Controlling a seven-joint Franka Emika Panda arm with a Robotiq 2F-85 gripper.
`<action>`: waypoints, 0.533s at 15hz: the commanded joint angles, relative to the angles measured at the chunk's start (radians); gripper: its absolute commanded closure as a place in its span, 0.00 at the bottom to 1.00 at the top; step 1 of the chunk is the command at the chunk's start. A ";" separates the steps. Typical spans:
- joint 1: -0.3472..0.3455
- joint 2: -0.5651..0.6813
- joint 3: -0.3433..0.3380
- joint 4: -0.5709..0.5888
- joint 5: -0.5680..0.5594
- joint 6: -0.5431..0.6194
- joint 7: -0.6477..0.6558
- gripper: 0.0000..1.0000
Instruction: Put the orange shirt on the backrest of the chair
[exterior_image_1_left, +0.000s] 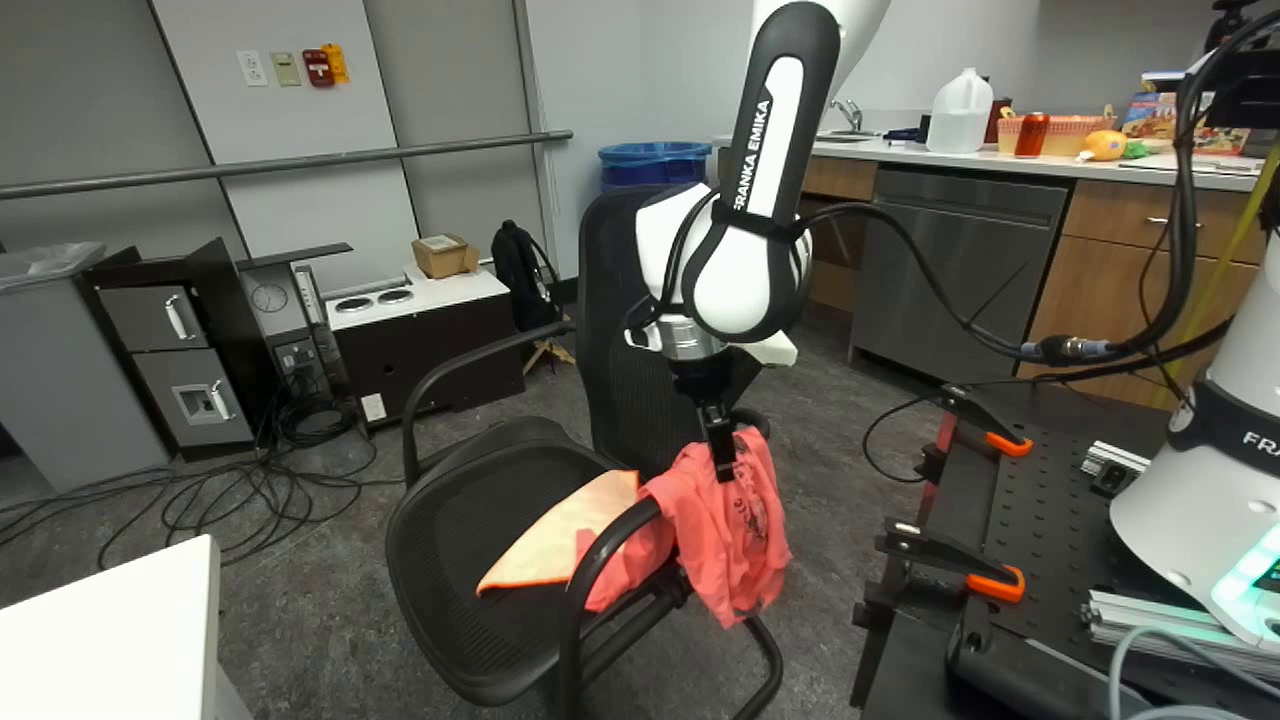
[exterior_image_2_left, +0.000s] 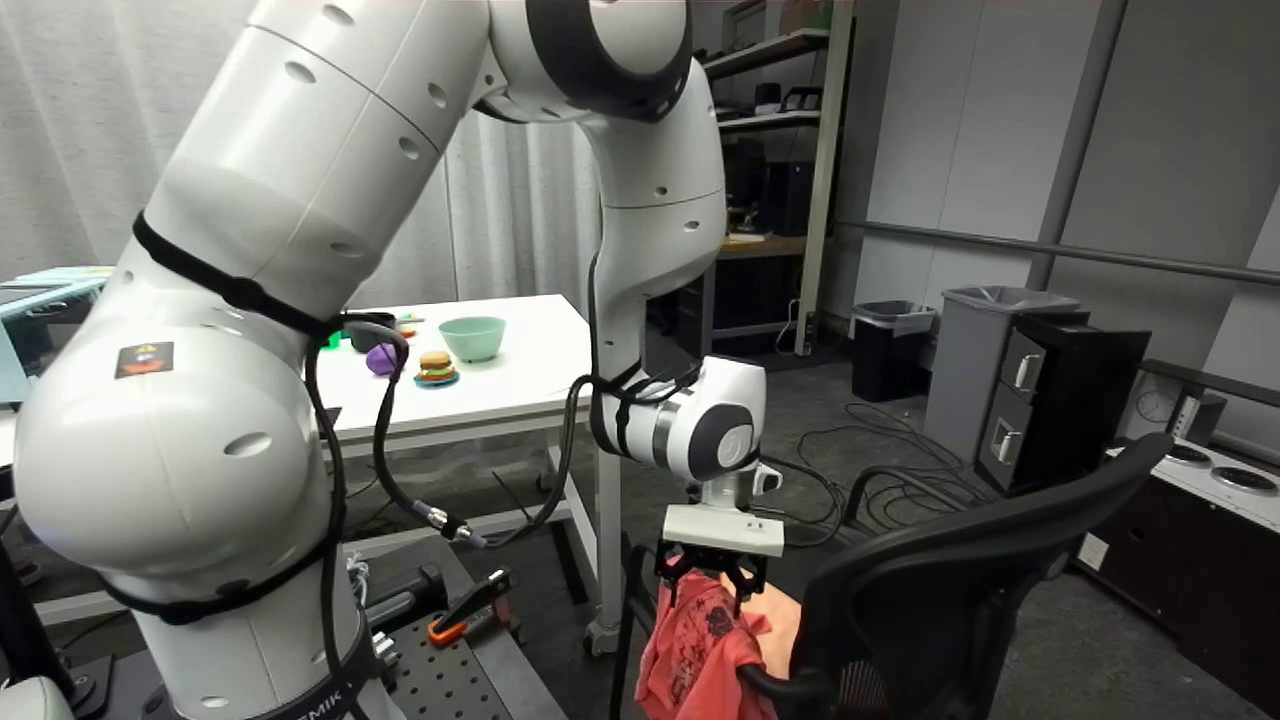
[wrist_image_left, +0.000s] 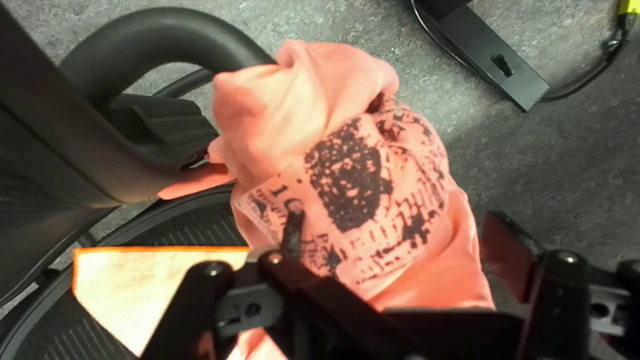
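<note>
The orange shirt (exterior_image_1_left: 735, 545), coral with dark print, lies bunched over an armrest (exterior_image_1_left: 600, 550) of the black office chair and hangs down its outer side. It also shows in an exterior view (exterior_image_2_left: 690, 650) and in the wrist view (wrist_image_left: 350, 165). The chair's backrest (exterior_image_1_left: 612, 300) stands beside it, partly behind the arm; it also shows in an exterior view (exterior_image_2_left: 950, 560). My gripper (exterior_image_1_left: 722, 470) points down at the shirt. In the wrist view its fingers (wrist_image_left: 402, 245) are wide apart, with shirt fabric between and below them. Whether the fingertips touch the fabric is unclear.
A pale cloth with orange edging (exterior_image_1_left: 565, 530) lies on the chair seat (exterior_image_1_left: 460, 560). A black robot table with orange-tipped clamps (exterior_image_1_left: 995, 585) stands near the chair. A white table (exterior_image_1_left: 110, 630) is in front. Cables (exterior_image_1_left: 290, 500) lie on the floor.
</note>
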 joint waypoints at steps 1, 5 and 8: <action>0.017 0.028 -0.008 0.033 -0.052 0.032 0.031 0.40; 0.010 0.027 0.002 0.041 -0.055 0.025 0.031 0.69; 0.000 0.013 0.013 0.035 -0.046 0.017 0.029 0.79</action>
